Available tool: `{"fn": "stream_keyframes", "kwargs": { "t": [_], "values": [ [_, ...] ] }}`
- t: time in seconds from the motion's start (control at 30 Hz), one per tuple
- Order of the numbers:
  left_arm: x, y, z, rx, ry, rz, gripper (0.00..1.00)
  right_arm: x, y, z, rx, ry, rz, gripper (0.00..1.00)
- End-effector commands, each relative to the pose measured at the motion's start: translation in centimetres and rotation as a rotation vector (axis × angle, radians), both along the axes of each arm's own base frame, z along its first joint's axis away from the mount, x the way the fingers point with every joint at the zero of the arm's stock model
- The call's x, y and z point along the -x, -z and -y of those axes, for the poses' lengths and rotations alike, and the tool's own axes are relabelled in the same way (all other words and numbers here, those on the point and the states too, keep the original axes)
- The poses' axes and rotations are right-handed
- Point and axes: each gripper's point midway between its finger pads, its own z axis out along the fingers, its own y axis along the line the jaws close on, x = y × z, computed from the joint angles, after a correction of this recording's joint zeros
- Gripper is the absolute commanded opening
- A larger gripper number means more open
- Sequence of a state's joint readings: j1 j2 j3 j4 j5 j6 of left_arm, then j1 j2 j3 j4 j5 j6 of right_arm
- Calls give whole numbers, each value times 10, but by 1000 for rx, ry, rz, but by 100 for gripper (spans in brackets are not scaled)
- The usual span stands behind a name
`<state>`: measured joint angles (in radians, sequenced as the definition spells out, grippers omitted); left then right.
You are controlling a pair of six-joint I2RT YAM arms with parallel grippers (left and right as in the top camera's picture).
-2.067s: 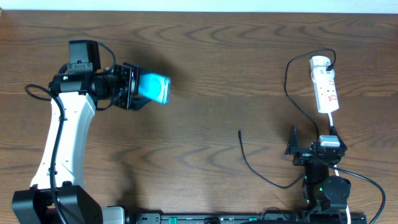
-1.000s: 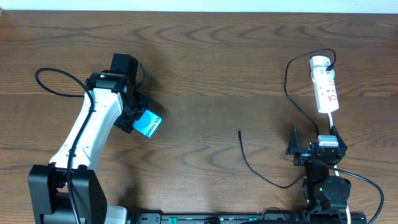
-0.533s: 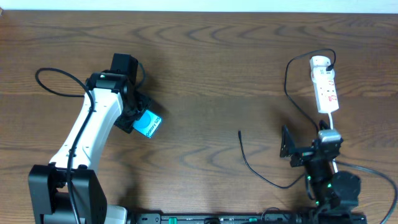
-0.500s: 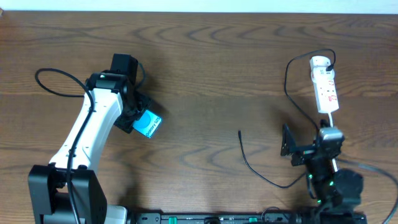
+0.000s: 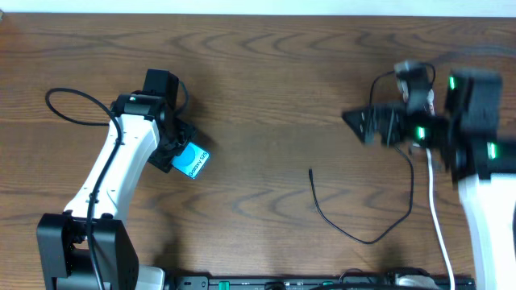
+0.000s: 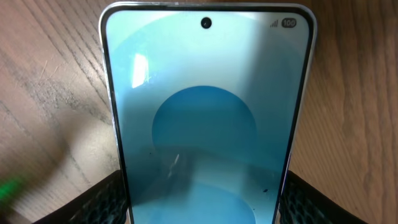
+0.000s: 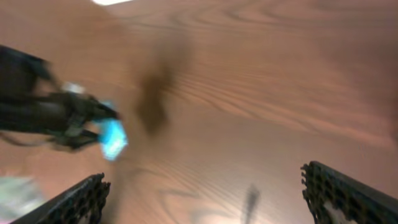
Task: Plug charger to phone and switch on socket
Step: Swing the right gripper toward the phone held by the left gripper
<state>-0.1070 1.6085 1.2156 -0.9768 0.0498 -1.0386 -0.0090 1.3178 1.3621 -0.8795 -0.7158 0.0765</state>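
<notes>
We saw open tabletop [image 5: 266, 97] through the middle and toward 12 o'clock, room for a claw to pass. At 9 o'clock the left arm [image 5: 113, 173] and its phone [image 5: 192, 160] stood in the way; at 5 o'clock the charger [image 5: 371, 240] looped across; at 2 o'clock the right claw [image 5: 356, 123] hung, blurred.

Overhead straight down on table [image 5: 266, 80]; L wrist close on phone [image 6: 205, 124]; R wrist far, same phone.

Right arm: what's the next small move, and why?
Probably bring the right gripper toward the free end of the charger. The gripper's fingers look open and empty, well apart from that tip, which lies loose on the table, while the left gripper holds the phone ready.
</notes>
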Motion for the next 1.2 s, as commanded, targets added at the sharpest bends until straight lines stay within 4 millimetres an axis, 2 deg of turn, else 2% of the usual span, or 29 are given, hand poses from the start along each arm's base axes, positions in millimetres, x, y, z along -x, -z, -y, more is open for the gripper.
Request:
{"fn": "stream_keyframes", "kwargs": {
  "t": [0.0,0.13,0.17,0.2,0.23,0.27,0.37,0.47,0.57,0.73,0.83,1.0,1.17],
  "values": [
    [2,0,-2,-18,14,-2,7,-24,-12,-31,-271,-114,-100,99],
    [1,0,-2,-18,13,-1,7,-64,29,-39,-402,1,-343,99],
    [1,0,-2,-15,13,0,7,-74,56,-47,-425,26,-447,99],
    [0,0,-1,-8,14,2,7,-77,71,-53,-434,26,-504,99],
    [-1,0,1,1,7,8,7,-77,94,-68,-444,3,-586,99],
    [-1,0,2,9,-12,8,7,-75,105,-77,-451,-22,-623,99],
    [-2,0,5,33,-83,9,7,-68,133,-107,-441,-86,-698,99],
    [-1,0,9,66,-156,2,7,-57,149,-133,-417,-139,-736,98],
    [1,-1,14,105,-228,-12,7,-41,160,-165,-363,-199,-740,96],
    [2,-1,16,128,-296,-22,7,-21,162,-196,-313,-265,-730,94],
    [2,-2,25,177,-316,-33,8,-13,163,-211,-294,-298,-710,92],
    [2,-2,27,192,-345,-39,7,-11,159,-219,-303,-314,-699,92],
    [3,-4,39,269,-403,-67,7,-13,157,-221,-315,-317,-693,92]
  ]
}}
